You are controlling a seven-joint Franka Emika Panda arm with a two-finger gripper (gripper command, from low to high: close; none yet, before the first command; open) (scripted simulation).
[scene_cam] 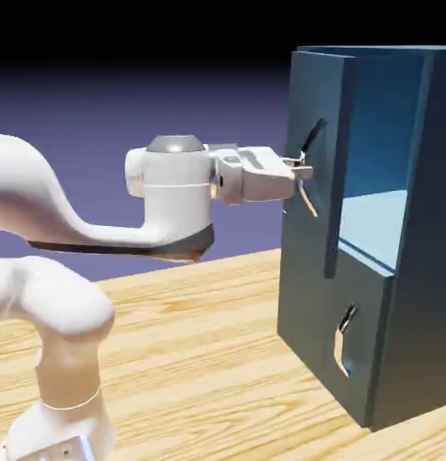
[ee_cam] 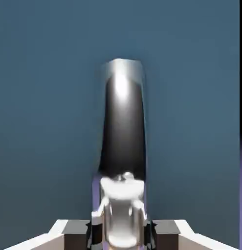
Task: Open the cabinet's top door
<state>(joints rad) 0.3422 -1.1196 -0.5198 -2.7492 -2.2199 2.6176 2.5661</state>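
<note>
Top door: the top door (scene_cam: 314, 153) is standing partly open, its panel just beyond the jaws.
Door handle: the long silver handle (scene_cam: 312, 167) is running above and below the jaws.
Jaws: the jaws (scene_cam: 303, 169) are clenching the handle between their tips.
Cabinet: the cabinet (scene_cam: 423, 234) is standing beyond the jaws, its pale blue shelf (scene_cam: 375, 225) showing behind the door.
Lower door: the lower door (scene_cam: 339, 333) is sitting below the jaws, closed.
Tabletop: the wooden tabletop (scene_cam: 199, 333) is stretching beneath the jaws.

Silver handle (ee_cam: 123, 132) between the hand's fingertips (ee_cam: 76, 234)
</note>
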